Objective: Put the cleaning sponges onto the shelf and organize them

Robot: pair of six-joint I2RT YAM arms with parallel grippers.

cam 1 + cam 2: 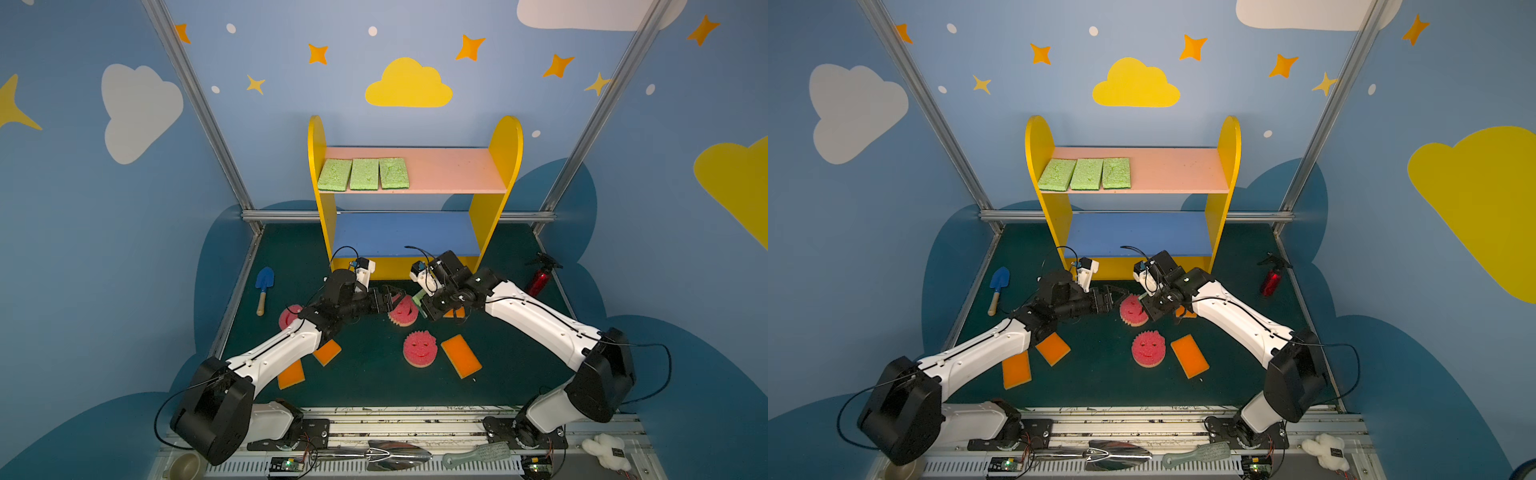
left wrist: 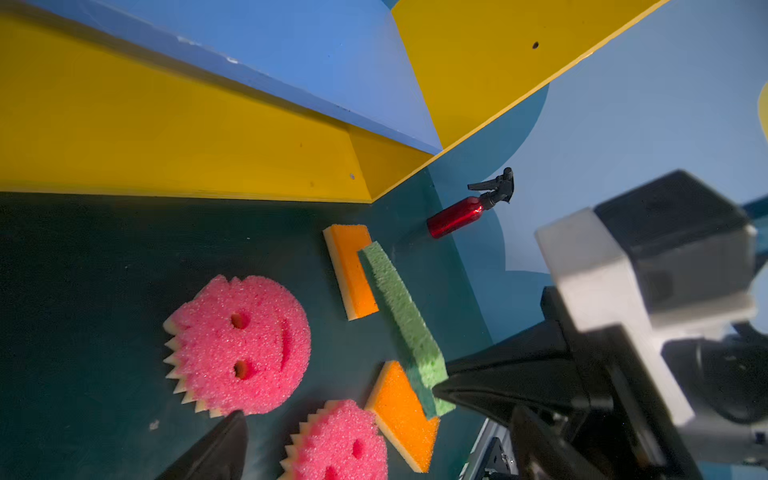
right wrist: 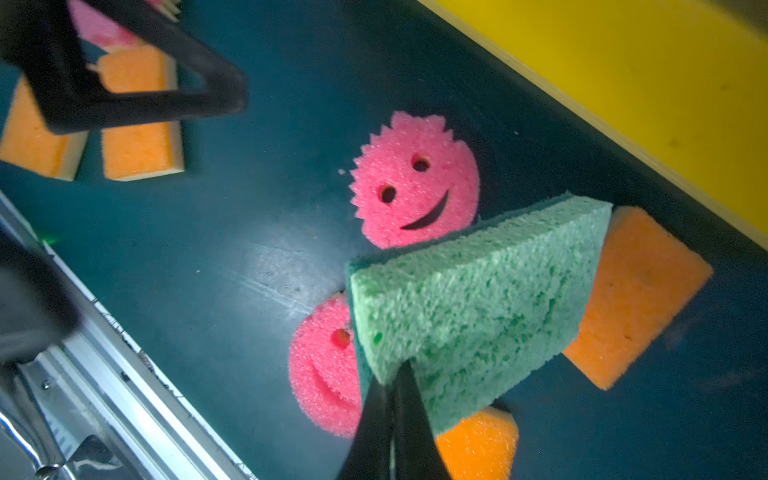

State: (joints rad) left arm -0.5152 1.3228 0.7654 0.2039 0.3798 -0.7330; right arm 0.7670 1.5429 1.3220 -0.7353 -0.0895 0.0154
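your shelf holds three green sponges on the pink board; right pincer clamped on a fourth green sponge, left pincer jaws apart

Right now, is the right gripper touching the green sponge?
Touching. The right wrist view shows the right gripper closed on the edge of the green sponge, pinching it between both fingers.
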